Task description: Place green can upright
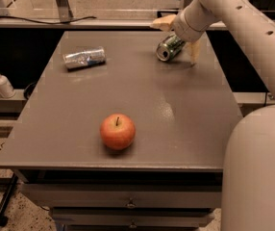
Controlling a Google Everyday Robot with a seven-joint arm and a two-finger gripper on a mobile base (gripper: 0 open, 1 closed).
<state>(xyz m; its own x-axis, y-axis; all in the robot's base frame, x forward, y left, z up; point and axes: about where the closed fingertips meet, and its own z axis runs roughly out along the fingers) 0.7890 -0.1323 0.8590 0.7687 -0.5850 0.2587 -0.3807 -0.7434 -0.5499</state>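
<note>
The gripper [179, 41] is at the table's [185, 129] far right, straddling the green can [168, 48]; it does not grip the can yet. The can is tilted, its silver top towards the camera. A silver can [83, 57] lies on its side at far left, and an apple [118, 131] sits near the front.

Table [176, 109]: apple [118, 131] at 6 o'clock; silver can [84, 58] lying at 10; green can [169, 48] tipped at 1, claw [177, 38] straddling it.
</note>
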